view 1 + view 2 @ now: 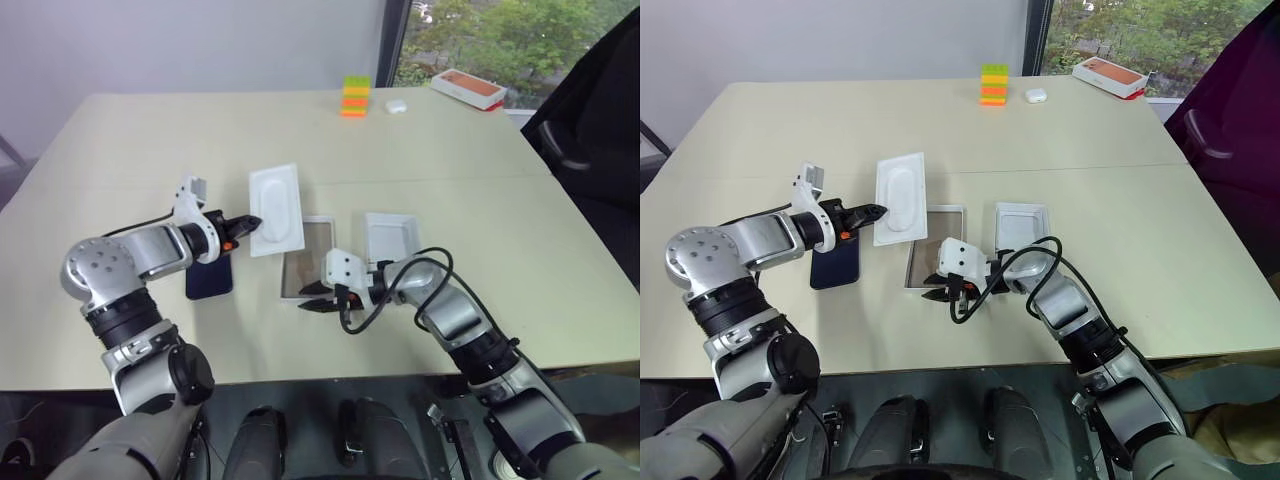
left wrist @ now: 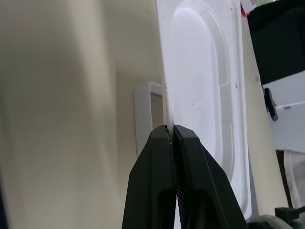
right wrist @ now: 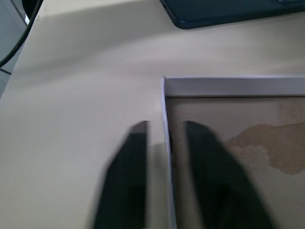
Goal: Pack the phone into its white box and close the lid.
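Note:
My left gripper (image 1: 252, 222) is shut on the edge of a flat white insert (image 1: 277, 208) with a rounded recess and holds it tilted above the table. Under that arm the dark navy phone (image 1: 212, 280) lies flat on the table. The white box (image 1: 283, 272), with a tan floor, sits to the right of the phone. My right gripper (image 1: 312, 297) is at the box's near left corner. In the right wrist view its fingers (image 3: 133, 157) stand apart, one on each side of the box's thin wall (image 3: 228, 87). The lid (image 1: 390, 235) rests white side up, right of the box.
At the table's far side stand a stack of coloured blocks (image 1: 354, 97), a small white case (image 1: 395, 105) and an orange-topped box (image 1: 468, 88). A dark chair (image 1: 600, 130) stands past the right edge. The table's front edge runs just below my arms.

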You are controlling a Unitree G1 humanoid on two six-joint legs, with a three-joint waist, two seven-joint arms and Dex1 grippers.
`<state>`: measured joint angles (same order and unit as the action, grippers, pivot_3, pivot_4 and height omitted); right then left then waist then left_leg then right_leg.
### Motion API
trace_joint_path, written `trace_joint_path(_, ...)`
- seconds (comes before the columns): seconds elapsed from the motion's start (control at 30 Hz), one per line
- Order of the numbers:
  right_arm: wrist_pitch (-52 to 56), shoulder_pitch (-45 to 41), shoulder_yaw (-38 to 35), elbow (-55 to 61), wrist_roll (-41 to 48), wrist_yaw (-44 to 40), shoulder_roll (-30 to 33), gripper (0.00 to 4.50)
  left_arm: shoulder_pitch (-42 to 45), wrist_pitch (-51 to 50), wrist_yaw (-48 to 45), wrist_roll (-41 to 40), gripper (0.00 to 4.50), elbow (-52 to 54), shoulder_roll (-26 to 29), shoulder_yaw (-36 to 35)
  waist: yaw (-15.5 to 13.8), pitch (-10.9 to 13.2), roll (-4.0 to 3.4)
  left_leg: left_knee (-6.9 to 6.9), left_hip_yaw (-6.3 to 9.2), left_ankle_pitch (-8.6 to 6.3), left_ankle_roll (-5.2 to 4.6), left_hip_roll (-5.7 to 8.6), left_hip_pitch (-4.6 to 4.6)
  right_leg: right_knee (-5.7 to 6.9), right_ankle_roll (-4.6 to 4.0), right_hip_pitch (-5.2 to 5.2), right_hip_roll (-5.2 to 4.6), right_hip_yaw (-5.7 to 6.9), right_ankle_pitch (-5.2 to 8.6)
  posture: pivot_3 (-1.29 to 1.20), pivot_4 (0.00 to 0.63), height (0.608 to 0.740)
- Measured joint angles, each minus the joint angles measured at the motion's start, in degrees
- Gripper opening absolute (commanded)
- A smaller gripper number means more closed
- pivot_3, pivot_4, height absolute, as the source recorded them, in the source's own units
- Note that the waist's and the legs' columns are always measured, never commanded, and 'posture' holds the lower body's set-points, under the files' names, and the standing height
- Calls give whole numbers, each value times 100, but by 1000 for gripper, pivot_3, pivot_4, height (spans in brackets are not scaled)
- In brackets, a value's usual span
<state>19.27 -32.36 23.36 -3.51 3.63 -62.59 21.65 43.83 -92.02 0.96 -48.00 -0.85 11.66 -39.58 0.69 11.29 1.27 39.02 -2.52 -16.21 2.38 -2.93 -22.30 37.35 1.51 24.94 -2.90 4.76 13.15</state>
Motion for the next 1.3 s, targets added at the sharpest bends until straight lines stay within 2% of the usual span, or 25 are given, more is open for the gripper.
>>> trace_joint_path(0.17,-67,-48,-385,59,240,-48,214,2813,-118,0,291,-324,0,191,-98,135,-8,0,1,0,1,0,0,1,0,0,0,-1,0,1,0,0,150,740)
trace_joint_path(0.4,486,250,-1709,869,1635,-735,1194,2813,-452,0,782,-899,0,469,-310,366,-27,0,2,-3,1,-1,-2,3,-4,-14,1,-3,-1,2,0,0,150,740)
trace_joint_path(0.6,374,383,-2266,521,1924,-795,1489,2813,-742,0,1147,-1121,0,731,-483,843,2,1,4,-6,3,-1,-3,0,1,-12,5,-3,8,0,3,0,150,740)
trace_joint_path(0.77,-117,404,-2427,-37,1825,-720,1517,2813,-1004,0,1497,-1245,0,790,-558,1063,-10,2,5,-8,5,-1,-4,0,-2,-14,4,-2,9,0,3,0,150,740)
trace_joint_path(1.07,-401,406,-2334,-150,1715,-587,1458,2813,-1005,0,1735,-1296,0,883,-547,1165,-9,2,5,-7,3,-1,-3,1,0,-14,7,-2,9,0,4,0,150,740)
trace_joint_path(1.17,-525,403,-2267,-216,1657,-555,1431,2854,-1005,0,1766,-1374,989,884,-561,1173,-10,2,5,-8,3,-1,-3,1,-1,-14,7,-3,8,0,4,0,150,740)
trace_joint_path(1.3,-605,381,-2198,-319,1604,-518,1400,2854,-958,0,1755,-1407,2963,898,-522,1194,-10,2,5,-7,4,-1,-3,1,0,-13,7,-3,9,0,4,0,150,740)
